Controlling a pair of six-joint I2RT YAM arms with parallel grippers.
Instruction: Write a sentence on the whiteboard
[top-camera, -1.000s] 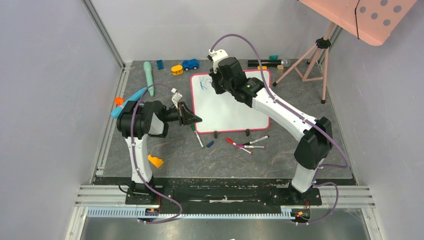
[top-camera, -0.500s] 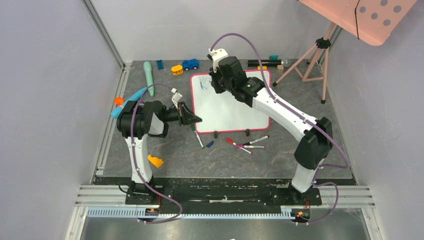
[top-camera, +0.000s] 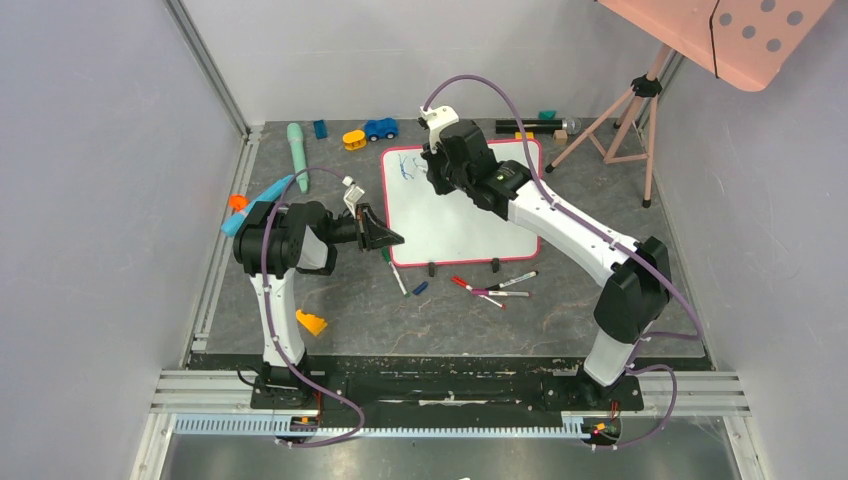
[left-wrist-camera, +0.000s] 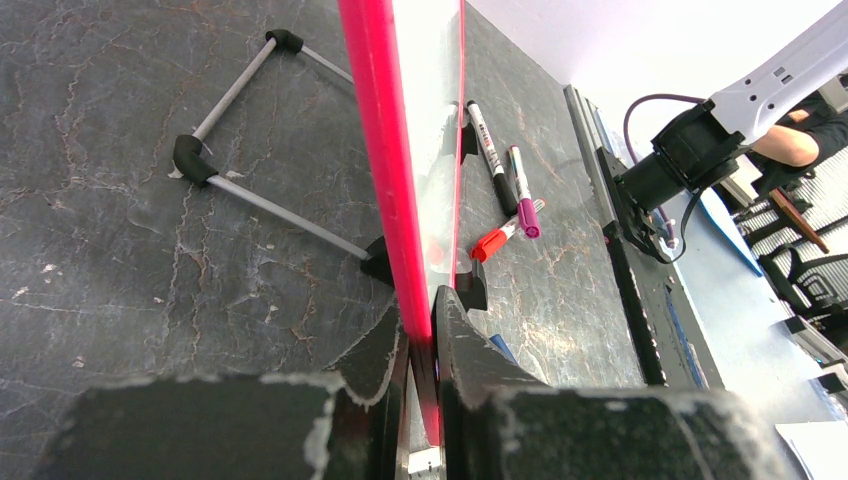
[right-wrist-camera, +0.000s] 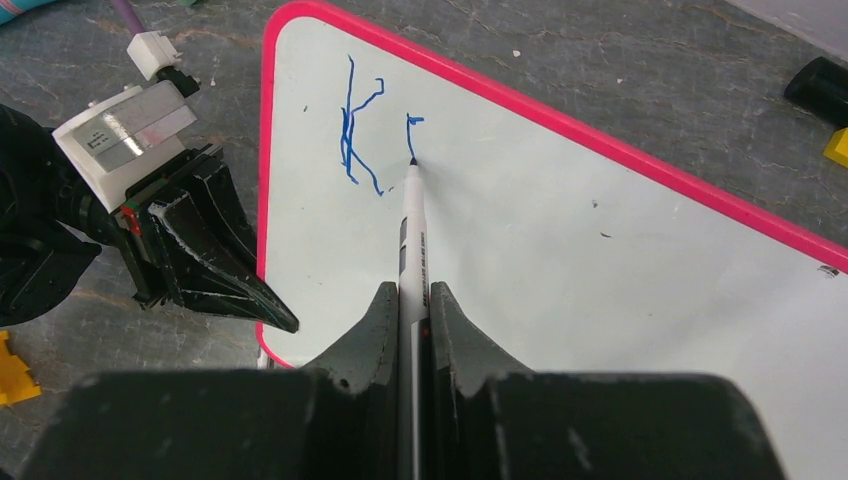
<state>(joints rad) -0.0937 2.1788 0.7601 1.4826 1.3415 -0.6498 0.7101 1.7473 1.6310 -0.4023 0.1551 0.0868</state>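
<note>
The whiteboard (top-camera: 470, 215) is found propped up at a slant on the dark marbled table (top-camera: 350, 310), towards the far middle, with two black clip feet (top-camera: 432, 268) at its near edge. The left gripper (top-camera: 388, 238) is clamped on the pink-red frame at the board's left edge, close to the near-left corner; in the left wrist view its fingers (left-wrist-camera: 465, 350) are seen closed on either face of the rim. The right gripper (right-wrist-camera: 412, 300) is closed on a white-barrelled marker (right-wrist-camera: 412, 225), whose tip is set against the board near the far-left corner. Of the sentence (right-wrist-camera: 360, 125), a blue "K" and a short hooked stroke beside it are recorded. Print on the marker barrel is too small to be read. Loose markers (top-camera: 495, 288) are noted just beyond the near edge.
</note>
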